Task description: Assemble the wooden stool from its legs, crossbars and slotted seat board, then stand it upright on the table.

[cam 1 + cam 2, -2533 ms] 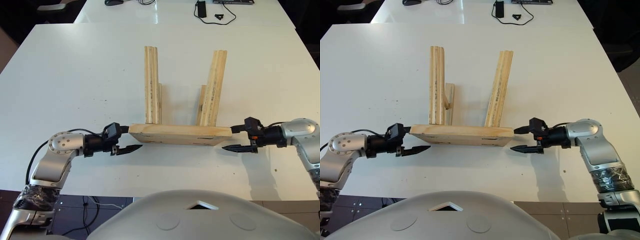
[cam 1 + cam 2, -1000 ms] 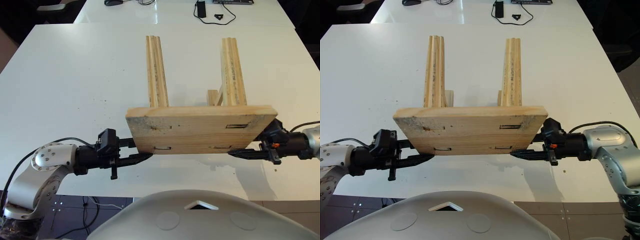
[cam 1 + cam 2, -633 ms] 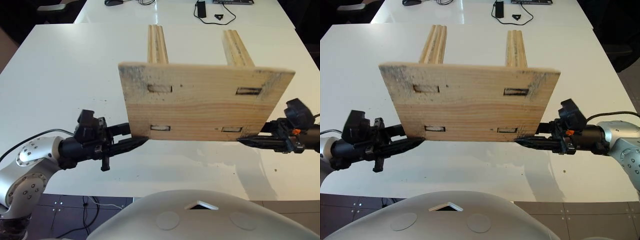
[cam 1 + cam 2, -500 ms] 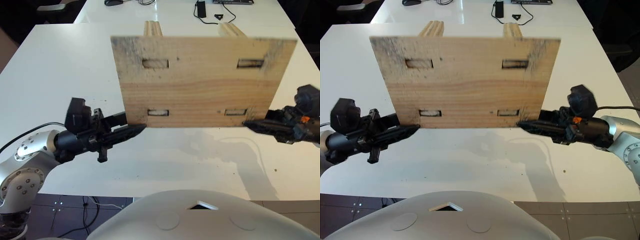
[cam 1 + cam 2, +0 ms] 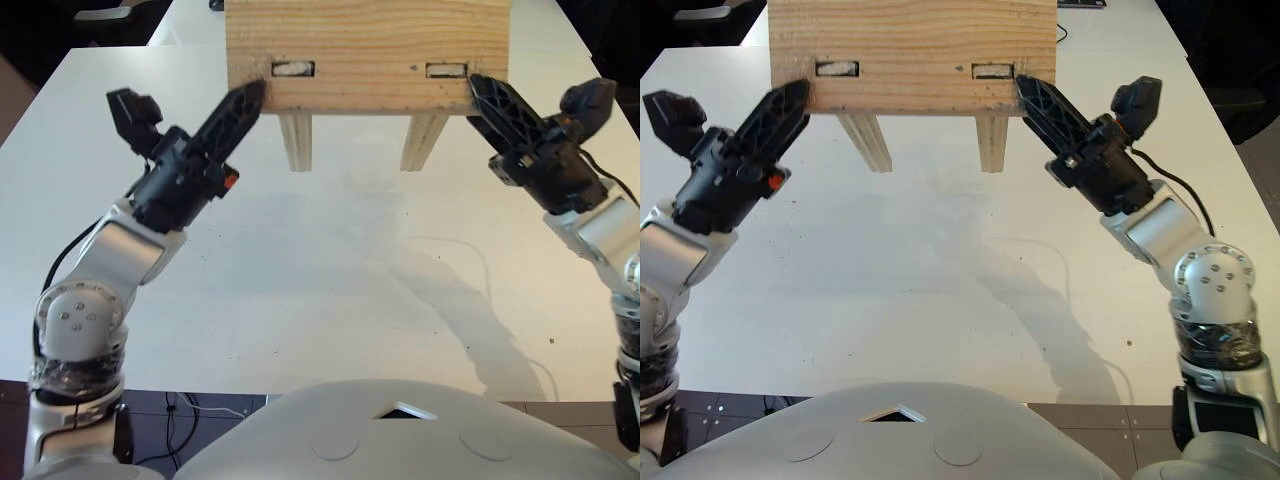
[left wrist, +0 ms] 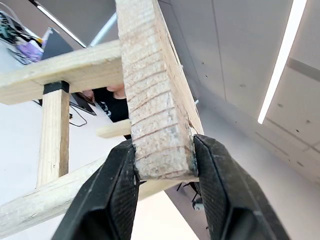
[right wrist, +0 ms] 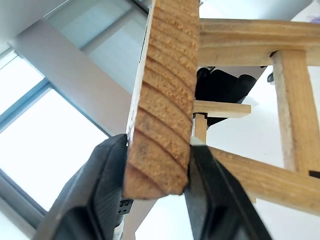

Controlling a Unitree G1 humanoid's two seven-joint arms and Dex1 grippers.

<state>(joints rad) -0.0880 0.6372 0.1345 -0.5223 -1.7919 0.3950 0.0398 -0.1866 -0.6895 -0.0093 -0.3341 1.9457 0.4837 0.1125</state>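
The stool [image 5: 365,45] was held in the air over the far part of the table [image 5: 330,280]. Its seat [image 5: 912,40] was turned toward the head camera, and two legs [image 5: 296,140] hung below the seat's lower edge, judged to be clear of the tabletop. The left gripper [image 5: 248,98] was clenched on the seat's left end and the right gripper [image 5: 482,92] on its right end, both near the lower corners. In the wrist views the end grain was seen pinched between black fingers [image 6: 115,195], one on each face of the board. The crossbars [image 6: 65,65] were seen seated between the legs.

The wood was judged stiff and hard, so no give was expected under the fingers, and a firm squeeze could be borne without damage. The weight was judged moderate, and it was carried wholly by two narrow pinches on smooth faces, so a slip or a swing about the line between the grippers was to be feared. The joints appeared to be only pushed into the slots [image 5: 292,69]. A jolt or a pull outward on the seat could therefore loosen a leg. The two ends of the seat were judged the right places to hold. Both ends would need to be lowered level and together, so that all the legs met the table at once.
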